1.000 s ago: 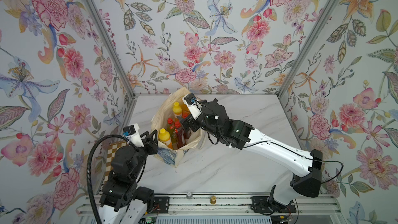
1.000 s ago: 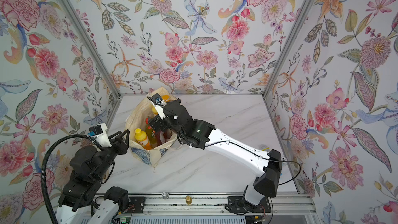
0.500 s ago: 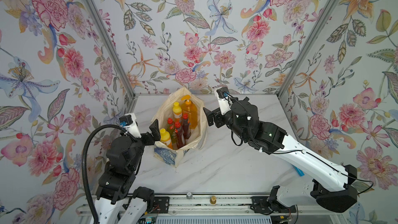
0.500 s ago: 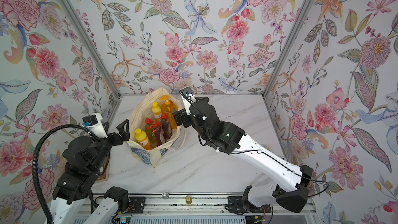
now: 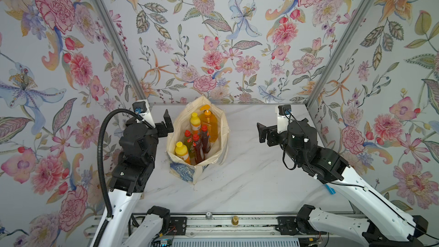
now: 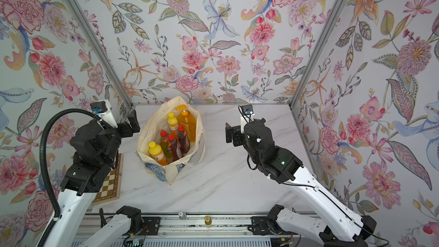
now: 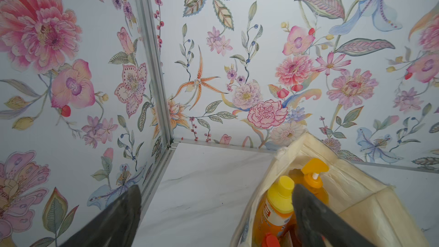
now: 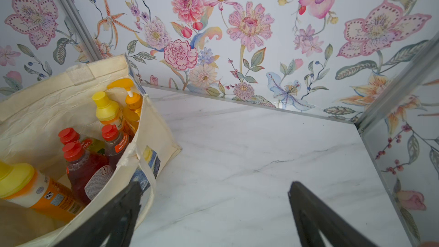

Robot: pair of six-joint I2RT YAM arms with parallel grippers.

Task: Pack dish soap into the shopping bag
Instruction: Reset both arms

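The cream shopping bag [image 5: 179, 124] stands open on the marble table, its blue print [image 5: 183, 171] on the near side. Upright inside it is the dish soap: an amber pump bottle [image 5: 211, 123], two orange bottles with yellow caps [image 5: 195, 122] [image 5: 181, 152], a green one [image 5: 188, 140] and two dark-red ones [image 5: 197, 147] [image 5: 205, 137]. My left gripper [image 5: 168, 122] hangs open just left of the bag's rim, holding nothing. My right gripper [image 5: 262, 133] is open and empty, well to the right of the bag. Both wrist views show the jaws wide apart [image 7: 215, 187] [image 8: 215, 184].
A checkered board [image 6: 111, 181] lies at the table's left edge under my left arm. A small blue object [image 5: 330, 189] peeks out beside my right arm. Floral walls close in on three sides, and a metal rail [image 5: 209, 222] runs along the front.
My right gripper has moved away from above the bag and swung far to the right. My left gripper has opened and drawn back from the bag's left rim.
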